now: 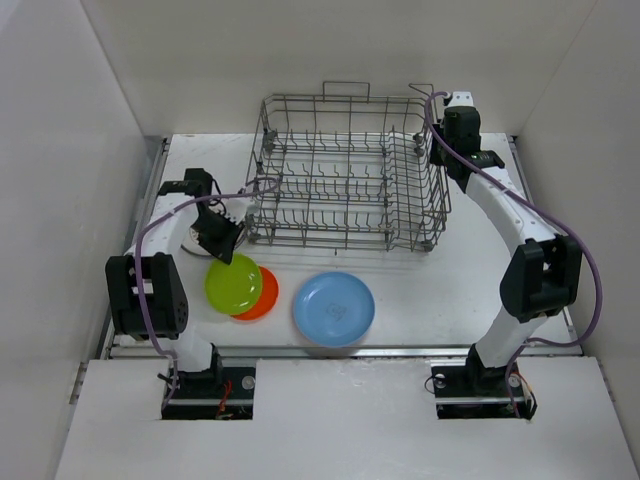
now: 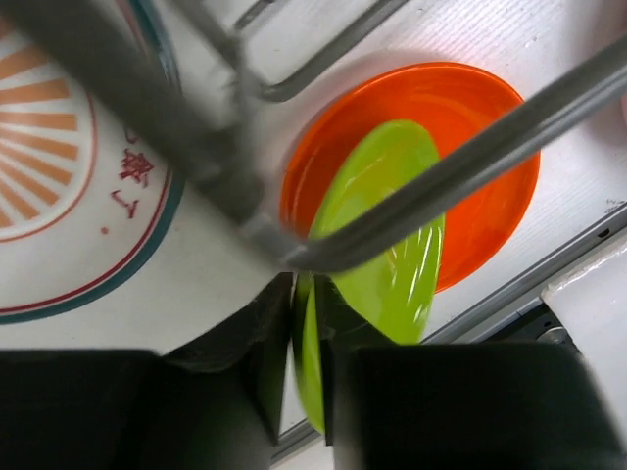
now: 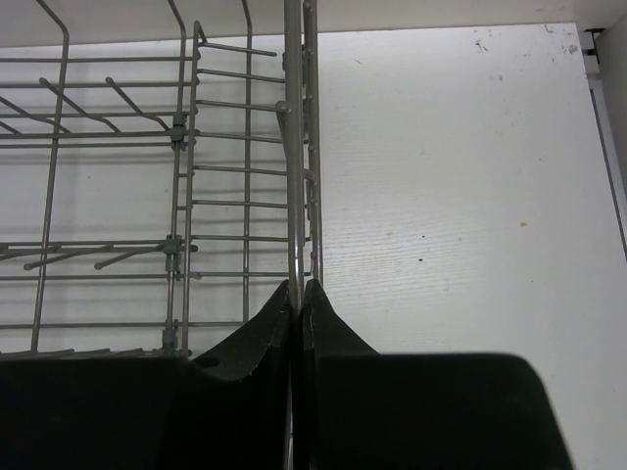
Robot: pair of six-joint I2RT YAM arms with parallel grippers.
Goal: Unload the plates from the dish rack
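Observation:
The grey wire dish rack point(image 1: 345, 175) stands at the back middle of the table with no plates showing in it. My left gripper point(image 1: 222, 243) is shut on the rim of the lime green plate point(image 1: 234, 284), holding it tilted over the orange plate point(image 1: 262, 297). In the left wrist view the green plate point(image 2: 387, 235) hangs over the orange plate point(image 2: 480, 186), pinched between my fingers point(image 2: 312, 343). A white sunburst plate point(image 2: 59, 166) lies to the left. A blue plate point(image 1: 334, 308) lies on the table front. My right gripper point(image 3: 299, 289) is shut on the rack's side wire point(image 3: 294, 147).
Blurred rack wires point(image 2: 431, 186) cross close in front of the left wrist camera. White walls enclose the table on three sides. A metal rail point(image 1: 340, 350) runs along the table's near edge.

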